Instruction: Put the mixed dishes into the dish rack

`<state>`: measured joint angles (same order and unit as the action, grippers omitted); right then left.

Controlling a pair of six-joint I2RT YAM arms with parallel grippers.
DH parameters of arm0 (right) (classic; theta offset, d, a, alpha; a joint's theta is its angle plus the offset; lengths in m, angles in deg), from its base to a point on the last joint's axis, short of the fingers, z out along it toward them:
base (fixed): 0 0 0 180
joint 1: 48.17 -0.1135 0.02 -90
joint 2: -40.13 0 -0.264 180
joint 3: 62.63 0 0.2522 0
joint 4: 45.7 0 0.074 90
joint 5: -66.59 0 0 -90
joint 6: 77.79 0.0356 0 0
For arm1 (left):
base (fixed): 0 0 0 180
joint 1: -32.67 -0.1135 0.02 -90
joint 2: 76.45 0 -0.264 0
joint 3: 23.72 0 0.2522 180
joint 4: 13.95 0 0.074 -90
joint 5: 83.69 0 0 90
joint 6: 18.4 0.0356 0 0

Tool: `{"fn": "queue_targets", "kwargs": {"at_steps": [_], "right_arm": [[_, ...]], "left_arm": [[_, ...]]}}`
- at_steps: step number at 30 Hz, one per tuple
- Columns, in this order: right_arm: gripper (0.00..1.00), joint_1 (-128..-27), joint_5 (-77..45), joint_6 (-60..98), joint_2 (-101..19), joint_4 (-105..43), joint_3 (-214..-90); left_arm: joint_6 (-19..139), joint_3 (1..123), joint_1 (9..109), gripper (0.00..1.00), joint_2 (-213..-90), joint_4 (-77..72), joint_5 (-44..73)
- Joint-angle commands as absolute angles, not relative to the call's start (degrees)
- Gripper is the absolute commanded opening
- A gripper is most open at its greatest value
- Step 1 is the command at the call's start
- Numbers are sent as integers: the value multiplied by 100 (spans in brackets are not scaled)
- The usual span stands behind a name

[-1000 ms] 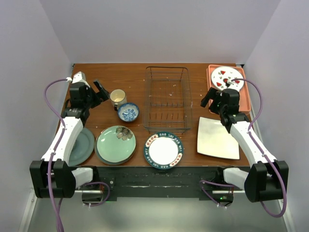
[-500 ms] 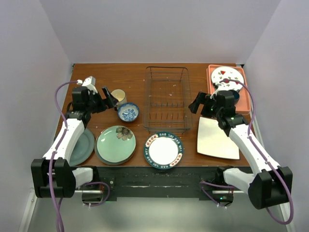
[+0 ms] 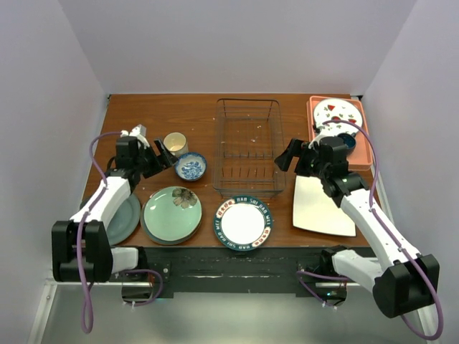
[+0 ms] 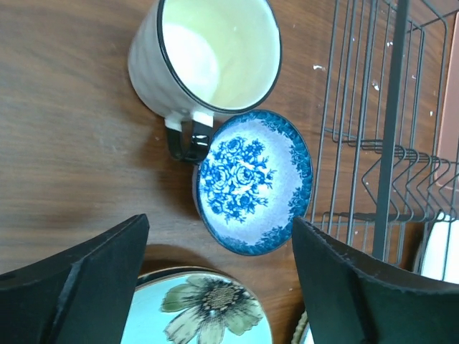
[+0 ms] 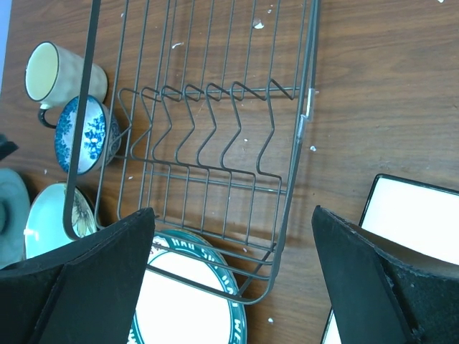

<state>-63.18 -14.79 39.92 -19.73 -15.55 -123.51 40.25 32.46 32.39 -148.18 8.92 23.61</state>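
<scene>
Left fingers [image 4: 79, 276] stand wide, holding nothing, over the bowl [image 4: 252, 180] and mug [image 4: 215, 54] just left of the rack [image 3: 248, 147]. Right fingers [image 5: 376, 283] are also wide and empty above the rack's near right corner, beside the square plate [image 3: 321, 206]. The rack holds nothing. The flower plate [image 3: 172, 213], stacked on a teal plate [image 3: 152, 237], and the rimmed plate [image 3: 244, 223] lie on the tabletop [image 3: 143, 115] near its front. All the dishes are yet to load.
</scene>
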Motion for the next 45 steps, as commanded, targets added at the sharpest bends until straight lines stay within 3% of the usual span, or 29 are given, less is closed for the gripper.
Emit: {"fn": "queue_targets", "kwargs": {"at_steps": [1, 6, 21, 27, 29, 30, 34, 45], "right_arm": [[95, -6347, -1401, 4122, -1981, -1603, -12526], [93, -6355, -1445, 4166, -2008, -1576, -12579], [93, -6355, -1506, 4139, -1841, -1436, -12561], [93, -6347, -1559, 4113, -1876, -1401, -12605], [93, -6347, -1577, 4104, -1884, -1383, -12623], [93, -6347, -1577, 4104, -1885, -1374, -12632], [93, -6355, -1568, 4122, -1893, -1357, -12676], [95, -6364, -1156, 3947, -2007, -1436, -12930]], "left_arm": [[3425, 3188, 3573, 78, -15141, 157, 2406], [3443, 3426, 4233, 70, -15546, 536, 1704], [3381, 3320, 4356, 50, -16038, 386, 1106], [3451, 3504, 4409, 37, -16364, 333, 1158], [3460, 3548, 4444, 27, -16417, 350, 1097], [3460, 3557, 4453, 17, -16417, 394, 1079], [3486, 3575, 4488, 1, -16180, 508, 895], [3697, 4022, 4532, 0, -15336, 965, 762]]}}
